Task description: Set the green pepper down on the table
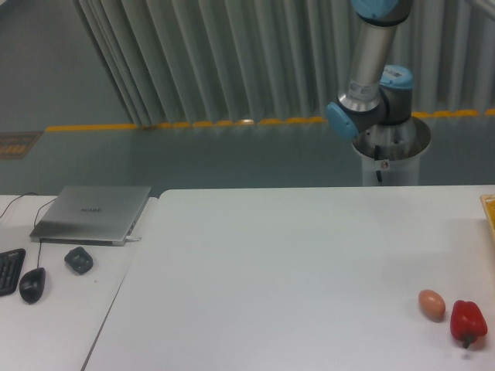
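Note:
The green pepper is out of view. The white table [294, 263] fills the lower right of the camera view. Only the arm's lower links [370, 73] show, rising behind the table's far edge and leaving the frame at the top. The gripper itself is not in view.
A brown egg [432, 304] and a red pepper [468, 322] lie near the table's front right. A yellow edge [489, 212] pokes in at the right border. On the smaller desk at left sit a laptop [93, 213], mouse [32, 284], keyboard [9, 270] and a small dark object [79, 259].

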